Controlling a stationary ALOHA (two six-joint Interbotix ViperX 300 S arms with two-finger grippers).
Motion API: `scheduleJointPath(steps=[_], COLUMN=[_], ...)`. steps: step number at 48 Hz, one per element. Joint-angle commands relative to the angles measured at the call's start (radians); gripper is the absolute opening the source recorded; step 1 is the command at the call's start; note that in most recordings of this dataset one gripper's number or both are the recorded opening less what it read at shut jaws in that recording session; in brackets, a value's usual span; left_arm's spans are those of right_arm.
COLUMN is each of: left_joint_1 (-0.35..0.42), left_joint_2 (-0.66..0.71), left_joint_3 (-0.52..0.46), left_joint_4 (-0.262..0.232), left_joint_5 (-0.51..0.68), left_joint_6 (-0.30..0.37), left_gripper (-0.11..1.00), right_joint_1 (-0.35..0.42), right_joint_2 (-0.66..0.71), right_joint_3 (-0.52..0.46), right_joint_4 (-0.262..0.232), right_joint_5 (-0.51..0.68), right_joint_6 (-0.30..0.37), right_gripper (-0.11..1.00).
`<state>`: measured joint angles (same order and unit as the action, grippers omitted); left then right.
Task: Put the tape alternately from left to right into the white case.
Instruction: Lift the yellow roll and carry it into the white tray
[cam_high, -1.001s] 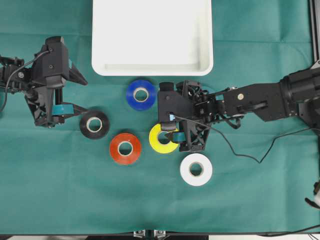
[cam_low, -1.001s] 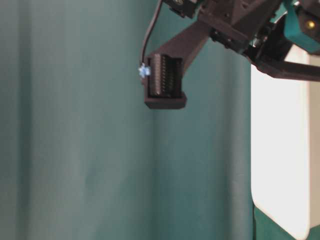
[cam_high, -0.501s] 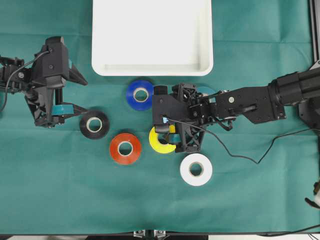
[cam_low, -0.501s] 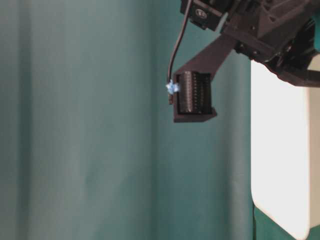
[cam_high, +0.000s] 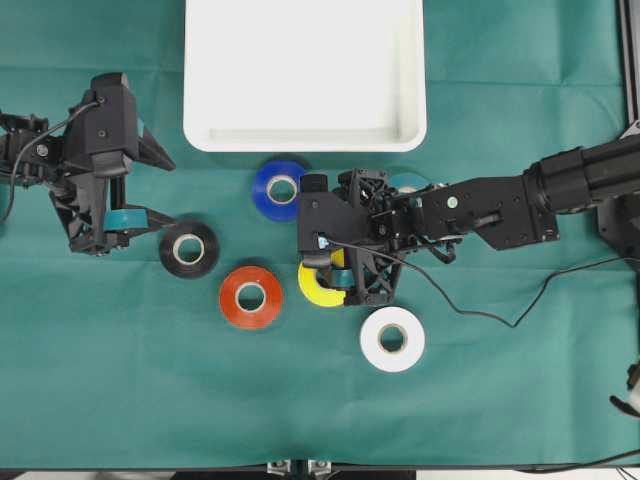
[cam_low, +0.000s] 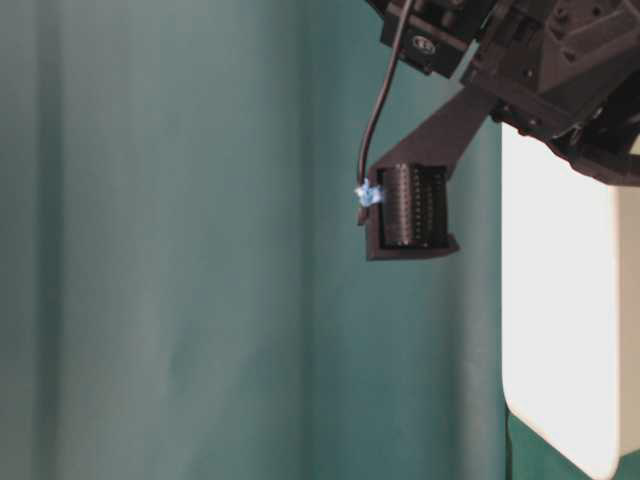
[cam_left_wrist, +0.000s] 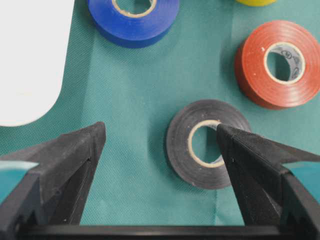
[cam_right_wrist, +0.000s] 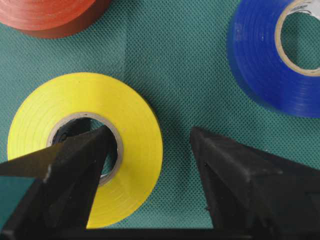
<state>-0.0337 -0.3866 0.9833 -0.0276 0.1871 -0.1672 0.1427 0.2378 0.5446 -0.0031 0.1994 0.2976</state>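
Note:
The white case (cam_high: 305, 70) lies at the back centre with nothing in it. On the green cloth lie blue (cam_high: 280, 189), black (cam_high: 189, 249), red-orange (cam_high: 250, 297), yellow (cam_high: 313, 289) and white (cam_high: 392, 339) rolls of tape. A teal roll (cam_high: 410, 181) peeks out behind the right arm. My right gripper (cam_right_wrist: 151, 131) is open and low over the yellow roll (cam_right_wrist: 135, 115), one finger in its core and the other outside its wall. My left gripper (cam_left_wrist: 160, 129) is open, with one fingertip above the black roll's (cam_left_wrist: 180, 145) back edge.
The right arm reaches across the middle, just right of the blue roll (cam_right_wrist: 255, 65) and above the white roll. The red-orange roll (cam_left_wrist: 255, 70) lies right of the black one. The table-level view shows part of the right arm's gripper (cam_low: 410, 205) beside the case's edge (cam_low: 560, 300).
The right gripper has slid left and come down over the yellow roll, covering more of it. The left arm and all other rolls have stayed put.

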Motion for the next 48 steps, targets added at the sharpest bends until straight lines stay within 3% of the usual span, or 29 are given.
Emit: scheduleJointPath(steps=[1,5,12,28,36,48], left_joint_1=[-0.002,-0.003,-0.003,-0.002,-0.002,-0.003], left_joint_2=[-0.006,-0.006,-0.006,-0.006,-0.006,-0.008], left_joint_3=[-0.015,-0.015,-0.015,-0.015,-0.014,-0.014], left_joint_4=[-0.002,-0.002,-0.002,-0.002,-0.002,-0.003], left_joint_5=[-0.003,-0.003,-0.003,-0.003,-0.003,-0.005], left_joint_6=[-0.002,-0.002,-0.002,-0.002,0.000,0.000], left_gripper=[0.76,0.76,0.76,0.76,0.76,0.76], right_joint_1=[-0.002,-0.002,0.000,-0.002,-0.031,-0.161], right_joint_2=[-0.012,-0.020,-0.044,-0.103,-0.186,-0.232], right_joint_3=[-0.018,-0.021,-0.026,-0.029,-0.040,-0.051], right_joint_4=[-0.002,-0.006,-0.044,-0.060,-0.127,-0.207], right_joint_5=[-0.002,0.003,0.009,0.069,0.084,0.078], right_joint_6=[0.002,0.000,-0.002,-0.003,-0.003,-0.003], right_gripper=[0.77,0.66,0.31,0.31,0.31,0.31])
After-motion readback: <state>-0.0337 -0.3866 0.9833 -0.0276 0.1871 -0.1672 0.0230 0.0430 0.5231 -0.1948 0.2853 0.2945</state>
